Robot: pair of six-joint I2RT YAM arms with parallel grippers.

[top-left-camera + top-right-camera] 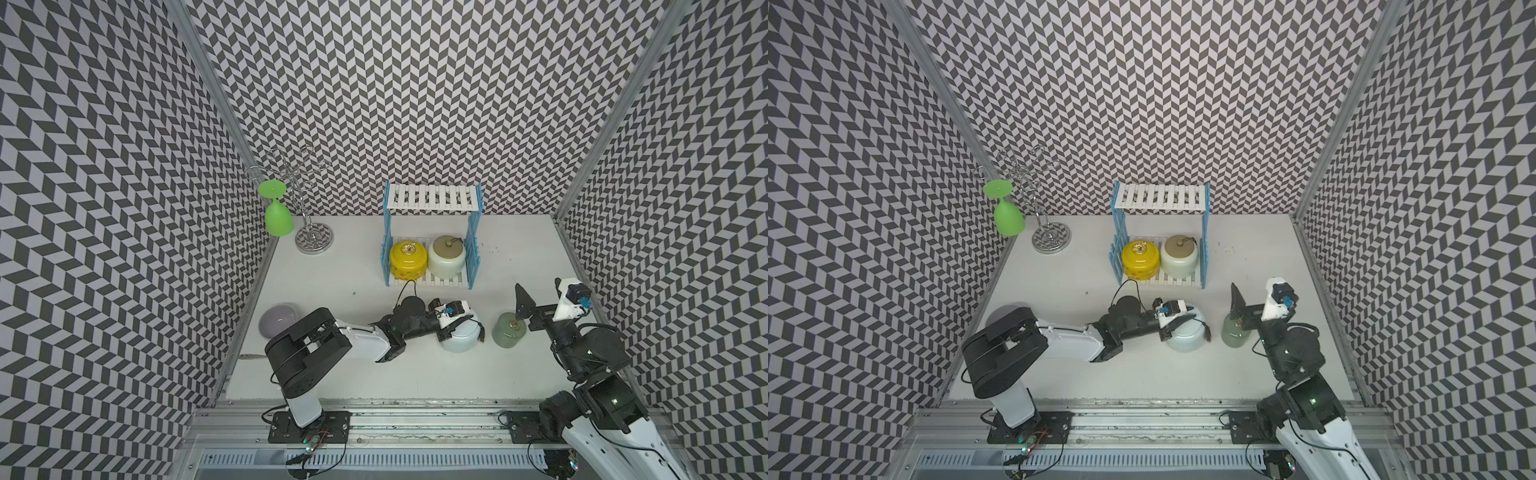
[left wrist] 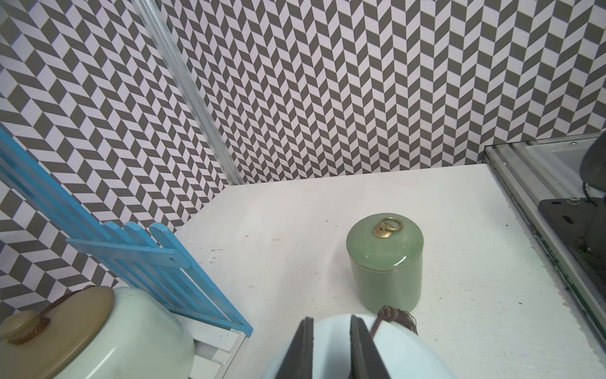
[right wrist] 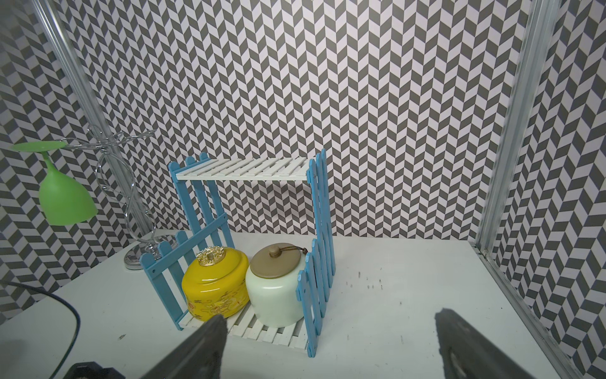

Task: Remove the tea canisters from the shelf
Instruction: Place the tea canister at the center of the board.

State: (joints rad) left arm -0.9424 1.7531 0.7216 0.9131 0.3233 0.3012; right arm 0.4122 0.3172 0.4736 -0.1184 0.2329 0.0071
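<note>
The shelf (image 1: 432, 197) (image 3: 242, 169) stands at the back, its top board bare. On its lower board sit the yellow canister (image 1: 408, 259) (image 3: 214, 288) and the cream canister (image 1: 446, 259) (image 3: 275, 292) with a tan lid. In front of it, on the table, stands the pale blue canister (image 1: 461, 338) (image 2: 410, 357) with its dark tassel. My left gripper (image 1: 461, 324) (image 2: 331, 320) lies across that lid, shut on it. To its right, the sage green canister (image 1: 508, 330) (image 2: 383, 262) rests on the table. My right gripper (image 1: 525, 313) (image 3: 329, 318) hovers open just beside it, holding nothing.
A green goblet (image 1: 277, 218) hangs upside down from a chrome wire stand (image 1: 313, 241) at the back left. A grey bowl (image 1: 277, 320) sits by the left wall, behind my left arm. Patterned walls close three sides; an aluminium rail (image 1: 415, 419) runs along the front.
</note>
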